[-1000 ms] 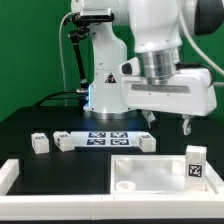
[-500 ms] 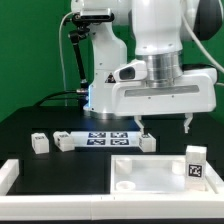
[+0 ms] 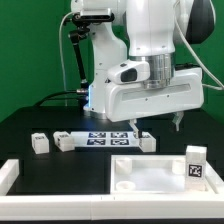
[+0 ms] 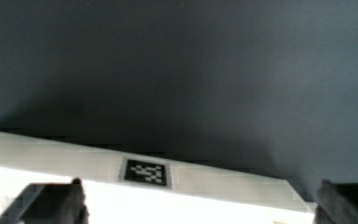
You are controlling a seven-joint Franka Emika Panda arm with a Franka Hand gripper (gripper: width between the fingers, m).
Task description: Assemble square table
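Observation:
The white square panel [image 3: 150,172] lies at the front with its rimmed, recessed side up. One white block leg [image 3: 195,164] with a marker tag stands at its right corner in the exterior view. Two more legs [image 3: 39,143] [image 3: 64,141] lie on the black surface to the left, and another [image 3: 147,142] lies by the marker board. My gripper [image 3: 158,124] hangs open and empty above the leg by the marker board. In the wrist view that leg shows a tag [image 4: 149,171] between my open gripper's [image 4: 194,210] dark fingertips [image 4: 43,205].
The marker board [image 3: 108,138] lies flat behind the panel. A long white bar [image 3: 10,176] edges the black surface at the front left. The robot base [image 3: 105,85] and its cables stand at the back before a green backdrop.
My gripper has moved toward the exterior view's left and turned a lot, staying open and empty. The parts have not moved.

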